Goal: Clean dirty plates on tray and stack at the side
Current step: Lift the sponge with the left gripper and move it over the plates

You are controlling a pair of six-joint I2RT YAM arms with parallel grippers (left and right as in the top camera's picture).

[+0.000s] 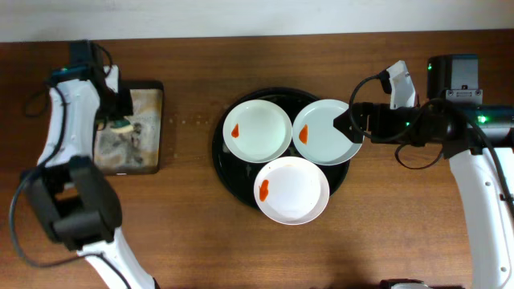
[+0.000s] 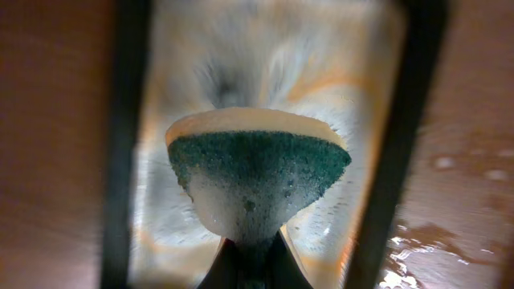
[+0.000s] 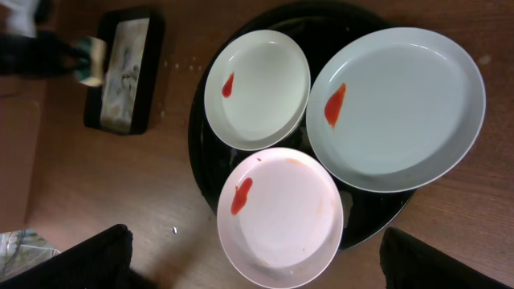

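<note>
All three views show left gripper [image 2: 250,250] pinching a seemingly foamy sponge [image 2: 257,172].

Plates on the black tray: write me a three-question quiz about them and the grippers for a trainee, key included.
1. True or false: each of the three plates on the tray bears an orange-red smear.
2. What does the left gripper hold? A) a plate B) a sponge C) nothing
3. Fill in: the number of plates stacked beside the tray is ___.
Key: 1 true; 2 B; 3 zero.
</note>
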